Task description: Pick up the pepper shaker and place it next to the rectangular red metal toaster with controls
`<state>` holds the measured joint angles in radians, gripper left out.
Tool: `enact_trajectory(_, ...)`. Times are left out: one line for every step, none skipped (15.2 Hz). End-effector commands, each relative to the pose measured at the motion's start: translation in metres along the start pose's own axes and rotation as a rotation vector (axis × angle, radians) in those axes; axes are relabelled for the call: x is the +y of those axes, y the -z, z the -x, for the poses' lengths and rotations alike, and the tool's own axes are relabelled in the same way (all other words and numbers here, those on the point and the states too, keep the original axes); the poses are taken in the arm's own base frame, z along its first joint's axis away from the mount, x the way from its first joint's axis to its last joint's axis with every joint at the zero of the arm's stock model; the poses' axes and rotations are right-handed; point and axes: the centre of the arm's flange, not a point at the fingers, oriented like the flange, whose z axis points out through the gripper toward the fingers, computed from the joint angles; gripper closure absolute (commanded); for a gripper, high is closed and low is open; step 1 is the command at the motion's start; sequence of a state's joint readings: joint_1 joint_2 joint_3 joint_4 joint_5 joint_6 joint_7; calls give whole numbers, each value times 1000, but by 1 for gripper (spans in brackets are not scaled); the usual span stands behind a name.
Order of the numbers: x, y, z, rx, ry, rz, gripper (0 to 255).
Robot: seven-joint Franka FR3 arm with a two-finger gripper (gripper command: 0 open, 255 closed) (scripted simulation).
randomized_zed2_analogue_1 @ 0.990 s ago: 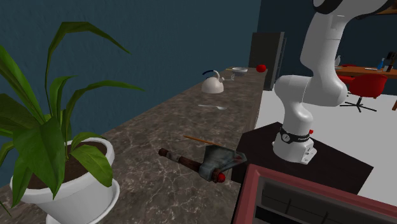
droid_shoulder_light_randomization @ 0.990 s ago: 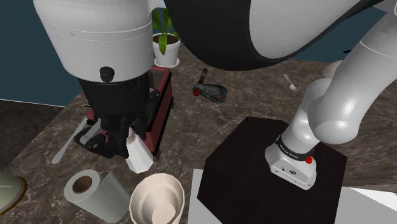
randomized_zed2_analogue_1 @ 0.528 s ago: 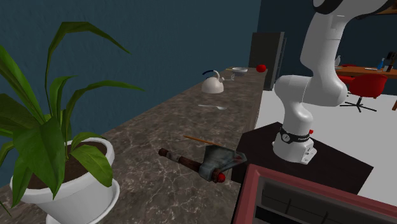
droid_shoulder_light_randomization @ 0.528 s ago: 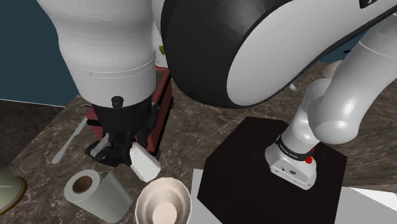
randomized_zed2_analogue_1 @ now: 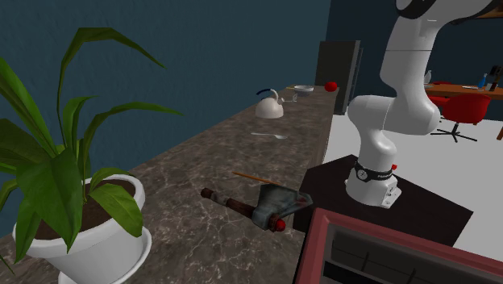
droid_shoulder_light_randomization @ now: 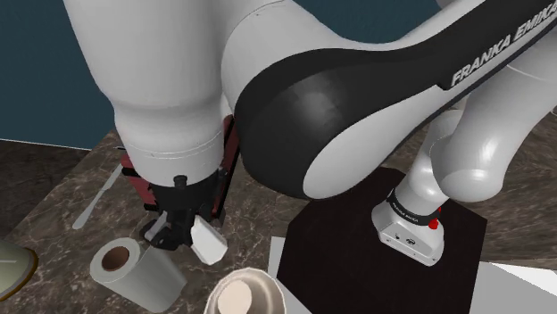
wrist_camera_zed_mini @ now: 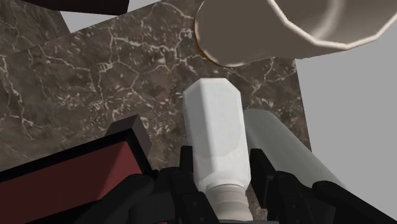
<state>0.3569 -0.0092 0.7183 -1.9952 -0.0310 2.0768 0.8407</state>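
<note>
Wrist view shows the hand (wrist_camera_zed_mini: 221, 163) clasping a white shaker (wrist_camera_zed_mini: 214, 127) beside the red toaster (wrist_camera_zed_mini: 76, 168), seemingly above the counter (wrist_camera_zed_mini: 95, 76)

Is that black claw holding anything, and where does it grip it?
Yes: the black two-finger gripper clasps the plain white faceted shaker by its sides, near its narrow neck end.

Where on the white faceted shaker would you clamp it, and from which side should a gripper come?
Clamp the shaker across opposite flat facets of its body, just beyond the narrow neck, coming from the neck end, as the gripper does here; flat parallel faces likely resist slipping.
</note>
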Motion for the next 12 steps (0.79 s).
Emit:
enact_trajectory(0,-9,1,0,0,0,255)
enact_trajectory(0,-15,2,0,0,0,255)
enact_trajectory(1,-20,2,0,0,0,255)
enact_trajectory(1,-25,3,0,0,0,255)
enact_trajectory(1,-30,3,0,0,0,255)
enact_trajectory(1,-36,3,0,0,0,255)
enact_trajectory(2,-41,4,0,0,0,255)
enact_trajectory(2,-46,4,0,0,0,255)
enact_trajectory(2,-51,5,0,0,0,255)
enact_trajectory(2,-57,5,0,0,0,255)
enact_trajectory(2,-62,6,0,0,0,255)
enact_trajectory(3,-67,6,0,0,0,255)
